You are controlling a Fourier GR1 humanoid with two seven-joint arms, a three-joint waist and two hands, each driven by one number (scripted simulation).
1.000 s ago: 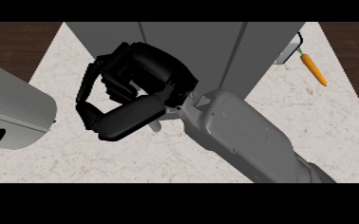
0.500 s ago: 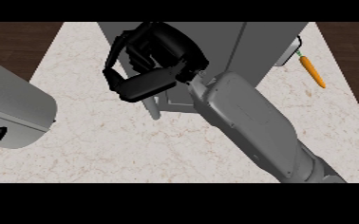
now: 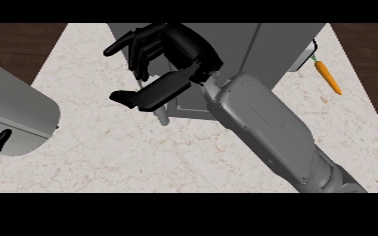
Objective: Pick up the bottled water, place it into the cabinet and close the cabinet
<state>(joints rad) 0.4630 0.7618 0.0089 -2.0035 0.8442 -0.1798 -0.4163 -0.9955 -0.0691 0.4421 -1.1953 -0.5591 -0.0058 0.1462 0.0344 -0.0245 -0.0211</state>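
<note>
The grey cabinet (image 3: 286,45) stands at the back middle of the counter. My right hand (image 3: 181,50) is held over its left front, fingers spread toward the left and thumb (image 3: 151,94) stretched out below them, with nothing in it. A thin pale handle (image 3: 162,117) sticks out under the thumb at the cabinet's front lower edge. The hand and forearm hide much of the cabinet's front. No bottled water shows anywhere. My left forearm (image 3: 22,115) lies at the left edge, and only a black sliver of the left hand (image 3: 3,139) shows.
An orange carrot (image 3: 328,76) lies on the counter right of the cabinet, beside a pale object (image 3: 304,60) half hidden behind it. The marbled counter top (image 3: 111,155) stretches across the front. Dark wood floor shows past its far corners.
My right hand has moved up and away from me onto the cabinet's front, and its fingers have uncurled and spread. The left forearm has hardly moved.
</note>
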